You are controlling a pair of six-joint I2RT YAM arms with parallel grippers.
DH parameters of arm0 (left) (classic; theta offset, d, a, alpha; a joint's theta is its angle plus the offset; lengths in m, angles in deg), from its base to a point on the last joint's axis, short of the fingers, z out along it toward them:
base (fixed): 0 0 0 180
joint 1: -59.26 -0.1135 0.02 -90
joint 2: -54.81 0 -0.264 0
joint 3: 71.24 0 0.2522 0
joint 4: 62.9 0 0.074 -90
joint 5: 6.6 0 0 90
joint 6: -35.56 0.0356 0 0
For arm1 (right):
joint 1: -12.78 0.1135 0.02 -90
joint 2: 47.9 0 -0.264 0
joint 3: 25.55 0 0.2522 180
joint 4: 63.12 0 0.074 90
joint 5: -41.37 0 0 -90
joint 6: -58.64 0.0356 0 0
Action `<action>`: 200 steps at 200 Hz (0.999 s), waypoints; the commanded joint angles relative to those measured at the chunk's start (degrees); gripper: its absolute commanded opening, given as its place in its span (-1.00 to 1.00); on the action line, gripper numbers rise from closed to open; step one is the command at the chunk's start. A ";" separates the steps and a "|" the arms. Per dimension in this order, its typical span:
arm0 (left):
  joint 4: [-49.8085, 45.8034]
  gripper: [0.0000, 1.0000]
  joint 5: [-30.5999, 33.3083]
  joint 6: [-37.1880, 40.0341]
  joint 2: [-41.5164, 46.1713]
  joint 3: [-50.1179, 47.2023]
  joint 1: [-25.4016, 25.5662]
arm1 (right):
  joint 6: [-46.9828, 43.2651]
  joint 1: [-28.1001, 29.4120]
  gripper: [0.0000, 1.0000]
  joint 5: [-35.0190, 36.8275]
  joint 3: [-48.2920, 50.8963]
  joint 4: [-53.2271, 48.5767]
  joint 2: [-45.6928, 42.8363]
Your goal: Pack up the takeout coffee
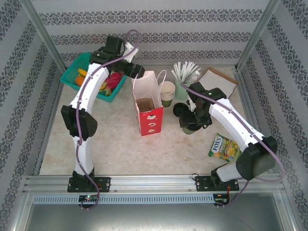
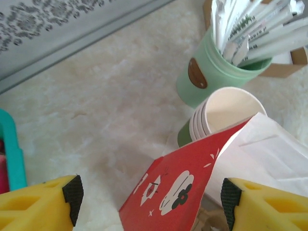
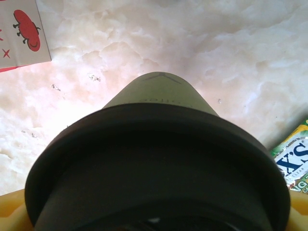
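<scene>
The cup [image 1: 189, 128], dark green with a black lid, is at about 3 o'clock on the worktop [image 1: 120, 144], well right of the bag [image 1: 149, 120] and not yet in it. The right gripper [image 1: 194, 118] is closed on its lid end. In the right wrist view the lid sits close to the camera and the green body [image 3: 163, 96] narrows away from it. The cup hangs straight below the gripper, so I judge it lifted rather than standing, though the base is hard to read.

At 9 o'clock from the cup the bag stands upright, mouth open. Something brown shows inside [image 1: 144, 104], likely the tray. I cannot tell whether it is seated flat.

The left gripper [image 1: 136, 71] hangs at the bag's 12 o'clock rim. Its fingers [image 2: 48, 202] are wide apart, with the bag's red edge [image 2: 168, 192] between them, and they touch nothing I can see.

A stack of paper cups [image 1: 167, 91] is at 11 o'clock from the cup, with a mint cup [image 1: 183, 89] of straws just behind at 12. A candy packet [image 1: 224, 147] lies at 4 o'clock, and a teal basket [image 1: 67, 77] sits far off at 10.

As I judge it, the cup is picked up and the bag looks ready. What is left is carrying the cup across, lowering it upright into the bag and letting go.
</scene>
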 commanded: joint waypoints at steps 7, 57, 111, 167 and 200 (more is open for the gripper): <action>-5.29 0.38 -2.03 5.88 -0.92 3.07 1.15 | 0.09 0.57 0.54 0.54 0.42 -2.61 -2.81; -7.61 -0.20 0.10 7.35 -2.77 4.92 1.99 | 0.24 0.99 0.52 0.45 -0.67 -4.51 -4.31; -8.27 -0.75 1.27 3.13 -0.27 3.16 2.06 | -0.09 1.63 0.51 0.22 -2.19 -7.29 -6.29; -5.46 -0.87 3.21 -5.54 7.17 -7.72 2.19 | -1.54 2.32 0.48 -1.62 -6.99 -12.05 -7.06; -6.05 -0.87 6.60 -11.20 10.25 -9.81 2.40 | -2.51 2.55 0.48 -3.39 -13.55 -14.08 -6.32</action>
